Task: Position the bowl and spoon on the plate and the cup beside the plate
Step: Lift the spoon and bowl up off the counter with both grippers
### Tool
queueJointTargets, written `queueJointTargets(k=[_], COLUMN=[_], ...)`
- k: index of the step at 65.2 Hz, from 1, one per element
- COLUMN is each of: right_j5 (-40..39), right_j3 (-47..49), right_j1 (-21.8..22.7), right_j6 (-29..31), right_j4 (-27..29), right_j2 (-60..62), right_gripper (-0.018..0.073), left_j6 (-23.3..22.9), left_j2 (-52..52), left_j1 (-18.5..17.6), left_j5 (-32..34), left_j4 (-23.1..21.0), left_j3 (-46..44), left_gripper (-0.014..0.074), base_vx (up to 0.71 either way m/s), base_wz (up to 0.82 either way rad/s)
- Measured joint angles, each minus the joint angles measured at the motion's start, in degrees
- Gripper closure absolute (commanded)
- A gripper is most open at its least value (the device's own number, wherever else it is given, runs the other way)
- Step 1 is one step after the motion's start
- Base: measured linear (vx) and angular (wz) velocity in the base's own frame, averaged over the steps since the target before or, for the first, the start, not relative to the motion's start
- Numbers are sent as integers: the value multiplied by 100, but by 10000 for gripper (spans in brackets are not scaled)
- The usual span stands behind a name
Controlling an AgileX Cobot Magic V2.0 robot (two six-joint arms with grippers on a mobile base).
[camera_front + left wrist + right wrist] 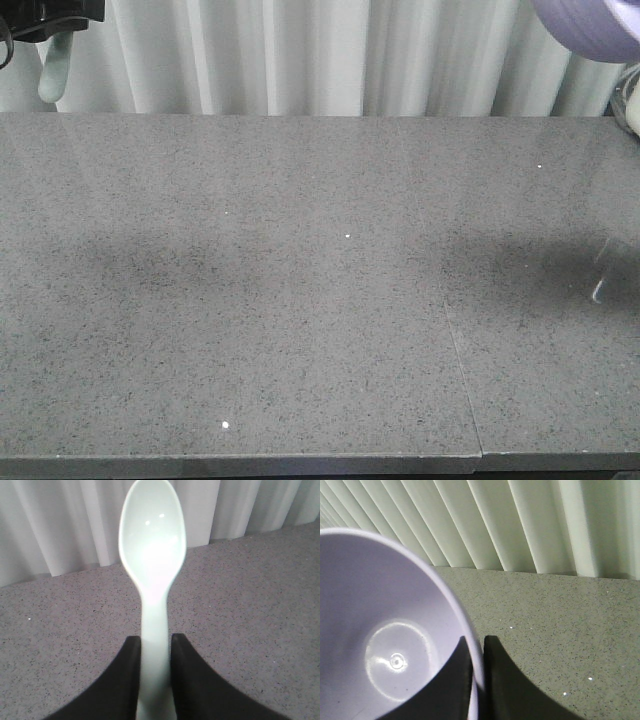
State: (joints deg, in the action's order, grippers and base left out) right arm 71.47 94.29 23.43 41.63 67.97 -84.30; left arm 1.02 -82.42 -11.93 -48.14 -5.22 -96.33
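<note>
In the front view little of either arm is caught: the left gripper [50, 15] is cut off by the top-left corner, and the bowl [590, 28] is cropped by the top-right corner. A pale object [630, 100] at the right edge and a faint clear shape [608, 272] on the grey speckled table [320, 300] cannot be identified. From the left wrist camera the spoon [152, 555] is seen held above the table. Its scoop is pointed away from the gripper toward the pleated white curtain [45, 525], and the end of its handle is hidden between the black fingers [192, 685]. The left jaws are pressed tightly onto the handle. From the right wrist camera the bowl is seen lifted clear of the table, its glossy inside turned to the lens and its left part cropped. The right gripper [477, 642] is drawn almost together, and the bowl's rim is pinched with one finger inside the wall and one outside.
</note>
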Motion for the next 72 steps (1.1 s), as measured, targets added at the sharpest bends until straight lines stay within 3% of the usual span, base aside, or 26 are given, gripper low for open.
queueJointTargets(k=[72], right_j5=[0], right_j3=[0], right_j1=[0], right_j6=[6], right_j4=[0], right_j2=[0], right_gripper=[565], left_j6=[0], left_j2=[0], left_j1=[0], left_j5=[-42], left_j4=[0], left_j3=[0], left_gripper=[604], base_vx=[0], base_wz=[-2])
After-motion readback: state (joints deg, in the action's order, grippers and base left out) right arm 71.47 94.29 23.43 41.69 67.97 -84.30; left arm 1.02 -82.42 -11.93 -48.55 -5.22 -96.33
